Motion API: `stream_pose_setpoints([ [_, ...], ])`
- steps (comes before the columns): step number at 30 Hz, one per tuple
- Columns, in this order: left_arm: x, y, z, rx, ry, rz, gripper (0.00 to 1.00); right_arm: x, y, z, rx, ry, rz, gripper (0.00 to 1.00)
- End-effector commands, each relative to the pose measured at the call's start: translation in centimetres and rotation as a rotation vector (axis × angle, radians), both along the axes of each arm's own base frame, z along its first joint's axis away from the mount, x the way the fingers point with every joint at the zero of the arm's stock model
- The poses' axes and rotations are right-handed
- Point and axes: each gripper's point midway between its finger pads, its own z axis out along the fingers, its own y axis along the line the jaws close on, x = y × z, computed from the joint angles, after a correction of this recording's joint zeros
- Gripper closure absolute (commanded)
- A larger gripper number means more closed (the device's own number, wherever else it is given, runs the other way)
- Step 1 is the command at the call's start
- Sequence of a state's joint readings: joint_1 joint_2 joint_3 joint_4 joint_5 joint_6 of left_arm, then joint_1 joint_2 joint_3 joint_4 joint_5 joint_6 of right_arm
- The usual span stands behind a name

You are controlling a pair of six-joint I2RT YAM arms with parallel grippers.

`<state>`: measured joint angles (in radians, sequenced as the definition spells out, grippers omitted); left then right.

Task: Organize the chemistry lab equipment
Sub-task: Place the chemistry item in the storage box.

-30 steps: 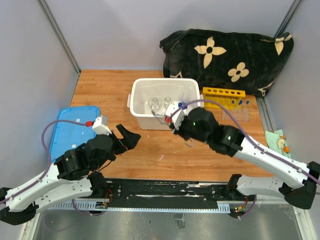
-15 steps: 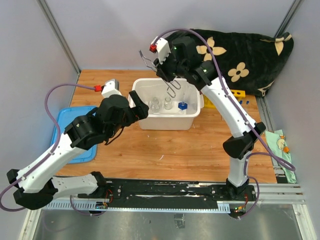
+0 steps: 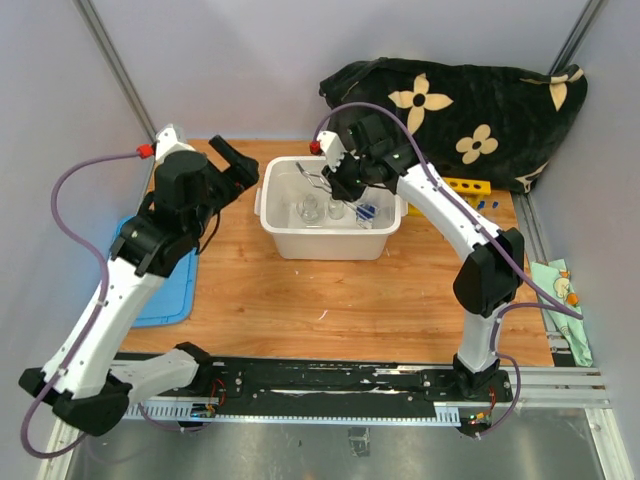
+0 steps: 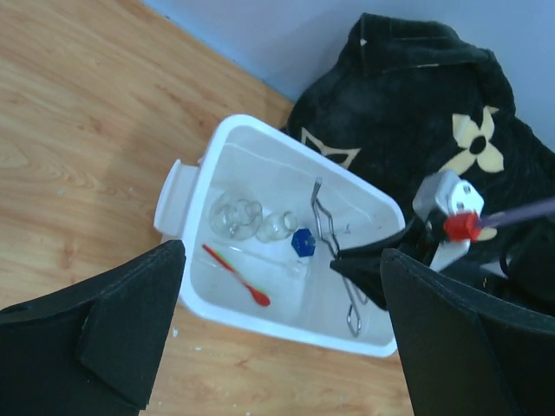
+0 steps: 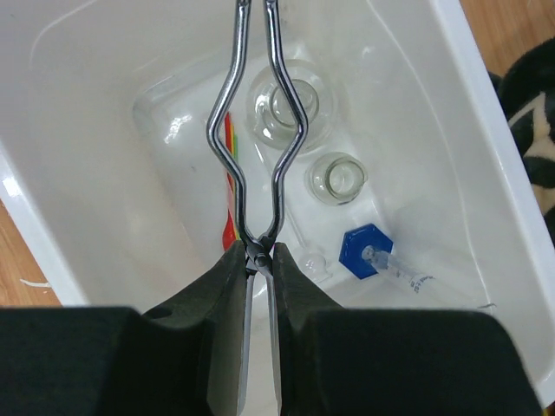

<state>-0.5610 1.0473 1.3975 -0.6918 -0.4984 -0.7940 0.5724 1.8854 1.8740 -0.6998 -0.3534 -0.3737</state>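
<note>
Inside tub (image 5: 69, 130) rim, metal tongs (image 5: 277, 208)

Thin metal tongs (image 5: 257, 249): pinched by right gripper (image 5: 257, 264) over white plastic tub (image 5: 104, 104).
Two small glass beakers (image 5: 284, 108): upright, side by side inside.
Blue-based clear tube (image 5: 364, 260): upright beside them.
Red-tipped stick (image 4: 236, 276): flat on tub floor.
Yellow holed rack (image 3: 466, 186): right of tub.

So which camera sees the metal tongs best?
The right wrist view: the metal tongs fill it, pinched in the right gripper. The left wrist view shows them small, over the tub; the top view gives only a glimpse.
</note>
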Motion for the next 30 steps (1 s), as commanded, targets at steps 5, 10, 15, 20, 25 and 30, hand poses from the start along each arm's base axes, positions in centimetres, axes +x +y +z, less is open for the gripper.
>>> stream_pose_setpoints([
  [5, 6.4, -1.5, -1.3, -0.057, 0.009, -0.115, 0.01, 0.5, 1.2, 2.8, 0.014, -0.185, 0.194, 0.99],
  [10, 8.7, -0.2, -2.4, -0.094, 0.030, -0.085, 0.01, 0.4, 1.5, 1.3, -0.018, -0.188, 0.248, 0.99],
  [15, 10.0, 0.6, -3.3, -0.153, 0.041, -0.065, 0.01, -0.7, 1.9, -1.4, -0.125, -0.212, 0.337, 0.99],
  [20, 11.0, 1.4, -3.6, -0.167, 0.046, -0.058, 0.01, -2.2, 1.9, -4.2, -0.216, -0.205, 0.403, 0.99],
  [25, 11.3, 1.5, -4.6, -0.191, 0.071, -0.065, 0.01, -3.4, 1.9, -6.4, -0.268, -0.193, 0.442, 0.99],
  [30, 11.3, 1.3, -4.8, -0.218, 0.071, -0.082, 0.01, -3.0, 1.9, -7.8, -0.301, -0.186, 0.437, 1.00],
])
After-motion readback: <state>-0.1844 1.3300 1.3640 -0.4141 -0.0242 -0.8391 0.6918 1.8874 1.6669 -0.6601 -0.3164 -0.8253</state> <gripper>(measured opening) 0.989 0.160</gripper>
